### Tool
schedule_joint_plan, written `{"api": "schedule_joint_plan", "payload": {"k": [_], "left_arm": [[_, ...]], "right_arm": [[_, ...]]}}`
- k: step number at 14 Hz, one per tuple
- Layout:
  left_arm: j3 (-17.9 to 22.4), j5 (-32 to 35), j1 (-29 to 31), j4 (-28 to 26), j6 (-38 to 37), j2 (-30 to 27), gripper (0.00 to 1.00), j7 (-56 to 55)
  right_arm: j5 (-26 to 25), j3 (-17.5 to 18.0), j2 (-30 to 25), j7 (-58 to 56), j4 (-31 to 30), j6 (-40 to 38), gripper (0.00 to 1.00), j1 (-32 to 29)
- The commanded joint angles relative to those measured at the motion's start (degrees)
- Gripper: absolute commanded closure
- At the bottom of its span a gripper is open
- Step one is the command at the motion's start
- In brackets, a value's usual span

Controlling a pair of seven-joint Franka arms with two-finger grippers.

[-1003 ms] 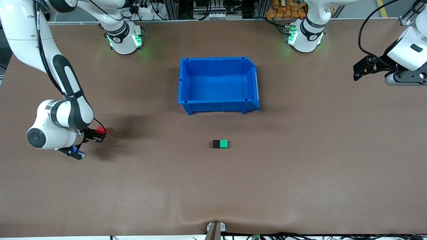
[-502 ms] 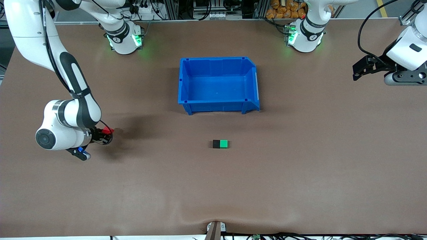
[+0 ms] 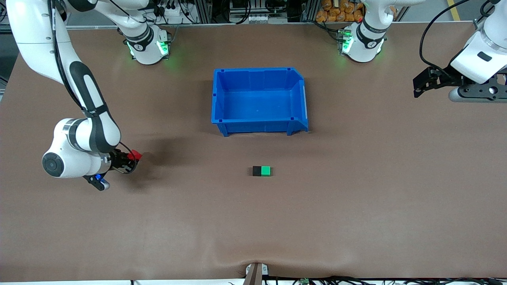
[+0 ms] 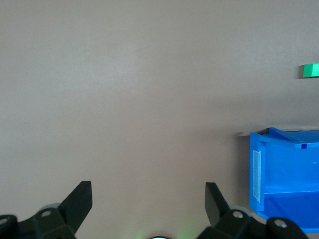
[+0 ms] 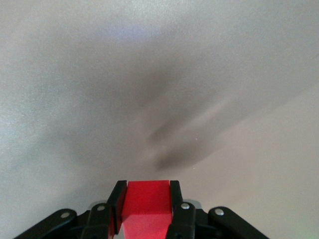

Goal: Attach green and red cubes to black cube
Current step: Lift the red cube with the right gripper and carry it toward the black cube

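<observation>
Between the blue bin [image 3: 259,101] and the table [image 3: 356,221] edge nearest the front camera, the black cube [image 3: 257,171] and the green cube [image 3: 266,170] lie touching, a short row whose long axis runs from one arm's end toward the other, green toward the left arm's end. Wide bare table surrounds this pair on every side. The right pincer [image 3: 132,158] is closed on the red cube [image 3: 136,154] above the table at the right arm's end; compared with one second ago it has shifted a little toward the pair. The left pincer [image 3: 420,85] stands open over the left arm's end and has drifted slightly toward the bin.
</observation>
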Motion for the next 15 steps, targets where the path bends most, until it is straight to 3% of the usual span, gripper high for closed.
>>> {"api": "schedule_joint_plan", "payload": {"k": [1, 15], "left_arm": [[-0.02, -0.41, 0.11, -0.73, 0.71, -0.74, 0.00, 0.18], [-0.19, 0.11, -0.06, -0.73, 1.42, 1.02, 0.00, 0.00]], "right_arm": [[1.20, -0.23, -1.10, 3.88, -0.14, -0.80, 1.00, 0.88], [5.33, -0.15, -1.10, 16.63, 0.83, -0.71, 1.00, 4.92]]}}
